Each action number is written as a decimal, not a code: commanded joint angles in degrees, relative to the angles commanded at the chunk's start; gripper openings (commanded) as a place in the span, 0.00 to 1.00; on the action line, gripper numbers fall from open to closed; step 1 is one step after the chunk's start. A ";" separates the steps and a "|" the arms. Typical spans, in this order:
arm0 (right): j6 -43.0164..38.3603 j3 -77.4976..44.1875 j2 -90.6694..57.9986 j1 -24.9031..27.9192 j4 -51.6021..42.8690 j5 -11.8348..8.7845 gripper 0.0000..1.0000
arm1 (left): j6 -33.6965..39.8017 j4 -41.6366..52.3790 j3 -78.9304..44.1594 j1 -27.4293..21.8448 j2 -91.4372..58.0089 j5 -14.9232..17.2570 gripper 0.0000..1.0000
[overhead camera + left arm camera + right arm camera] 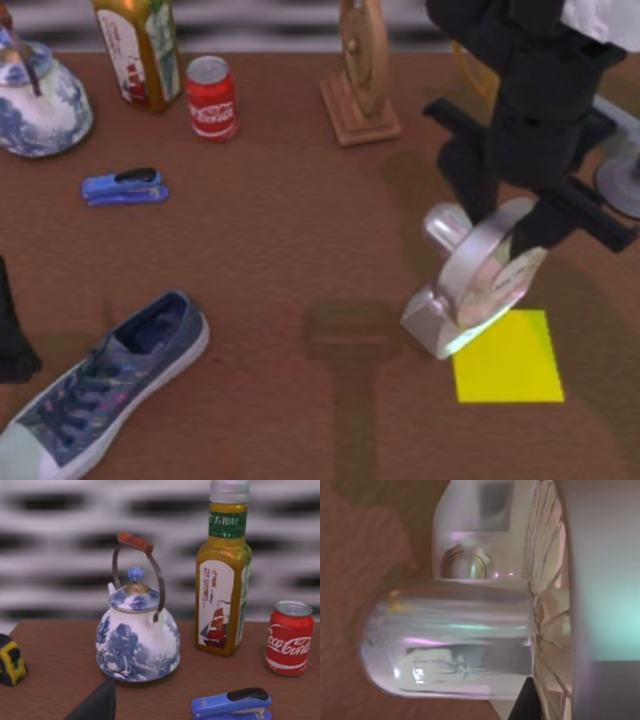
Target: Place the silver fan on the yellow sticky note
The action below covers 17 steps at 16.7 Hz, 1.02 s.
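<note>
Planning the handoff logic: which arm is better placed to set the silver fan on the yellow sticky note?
The right. Its claw is at the silver fan, which overlaps the yellow sticky note at its corner. The left arm sits at the table's far left edge, near the sneaker.

Fan: the silver fan (478,282) at the table's right, its base at the far-left corner of the yellow sticky note (510,357)
Right gripper (520,235): on the fan's ring
Back row, left to right: teapot (38,100), bottle (140,48), can (212,97), wooden disc stand (362,75)
Stapler (125,187): in front of the bottle
Shoe (100,385): near-left corner
</note>
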State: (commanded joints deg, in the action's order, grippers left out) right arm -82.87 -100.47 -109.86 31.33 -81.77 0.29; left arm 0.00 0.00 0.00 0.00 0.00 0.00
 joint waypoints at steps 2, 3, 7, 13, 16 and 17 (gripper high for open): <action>-10.75 3.56 3.05 -0.30 0.72 0.02 0.00 | 0.00 0.00 0.00 0.00 0.00 0.00 1.00; -15.73 5.32 4.54 -0.45 1.08 0.03 0.00 | 0.00 0.00 0.00 0.00 0.00 0.00 1.00; -31.05 11.47 9.78 -1.02 2.48 0.05 0.00 | 0.00 0.00 0.00 0.00 0.00 0.00 1.00; -36.96 14.49 12.45 -1.35 3.32 0.06 0.00 | 0.00 0.00 0.00 0.00 0.00 0.00 1.00; -36.87 14.54 12.21 -1.02 3.48 0.07 0.00 | 0.00 0.00 0.00 0.00 0.00 0.00 1.00; -36.78 15.35 12.16 -1.07 4.31 0.08 0.00 | 0.00 0.00 0.00 0.00 0.00 0.00 1.00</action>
State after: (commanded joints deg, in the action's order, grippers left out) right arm -119.65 -85.12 -97.70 30.26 -77.46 0.37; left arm 0.00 0.00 0.00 0.00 0.00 0.00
